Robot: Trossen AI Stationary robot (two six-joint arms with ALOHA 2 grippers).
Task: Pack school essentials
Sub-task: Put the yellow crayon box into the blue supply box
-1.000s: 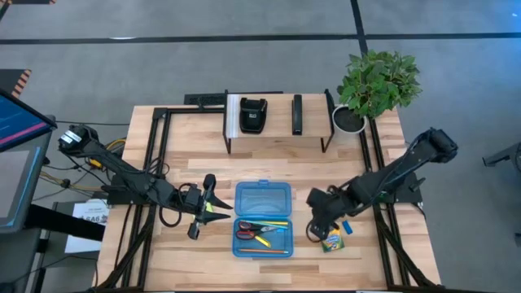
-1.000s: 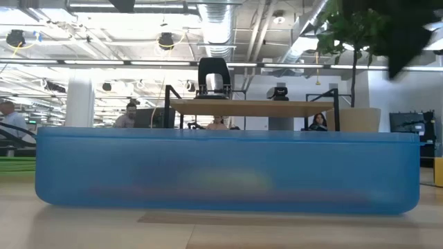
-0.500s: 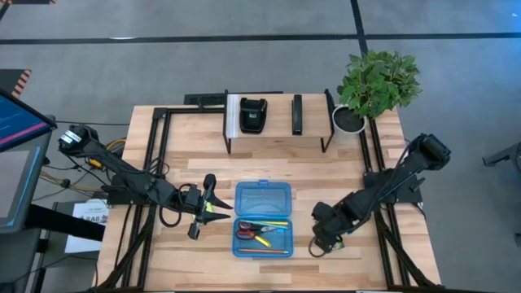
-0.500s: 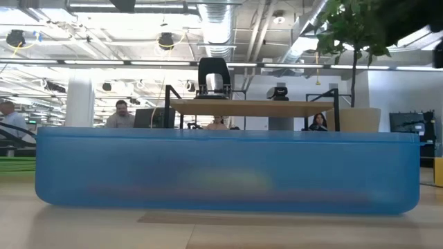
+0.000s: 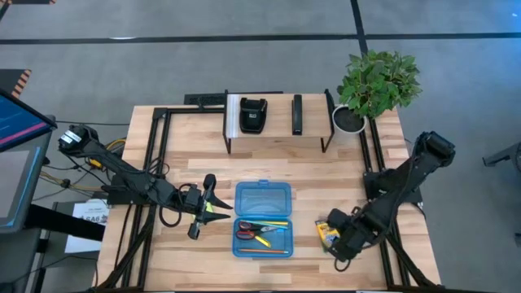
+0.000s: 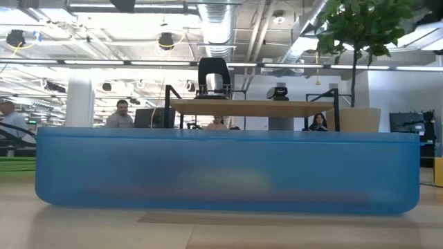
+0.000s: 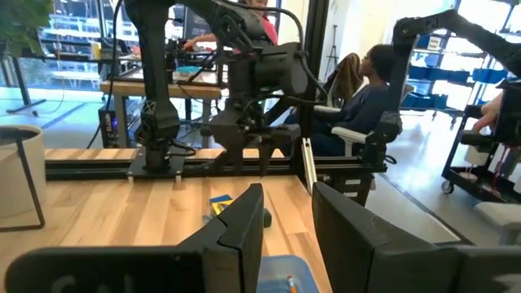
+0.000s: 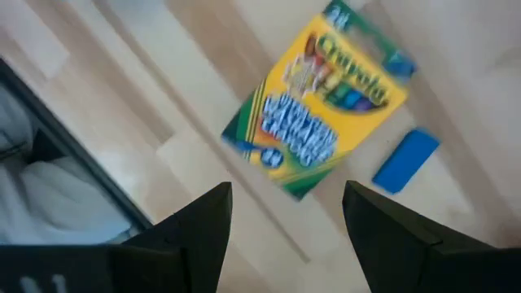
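Note:
An open blue pencil case point(image 5: 262, 218) lies at the table's middle, and its wall point(image 6: 221, 169) fills the low view. Its near tray holds red-handled scissors point(image 5: 251, 233) and yellow and orange pencils point(image 5: 273, 223). The crayon box point(image 5: 327, 234) point(image 8: 321, 106) lies flat to its right, with the blue eraser point(image 8: 407, 160) beside it. My right gripper point(image 5: 335, 242) point(image 8: 285, 236) hovers open over the box's near-right side. My left gripper point(image 5: 216, 209) point(image 7: 289, 195) sits open left of the case, pointing at it. A lime-green patch point(image 5: 218, 214) shows at the base of its fingers; whether they touch it I cannot tell.
At the far edge stands a low shelf with a black boxy device point(image 5: 253, 114) and a black bar point(image 5: 297, 114), and a potted plant point(image 5: 376, 81) at the far right corner. Black frame rails point(image 5: 159, 163) run along both sides. People sit in the room beyond.
My right gripper has swung from just right of the case toward the table's right and near edge, partly covering the crayon box. It now stands over the box's near-right side. The left arm has kept still.

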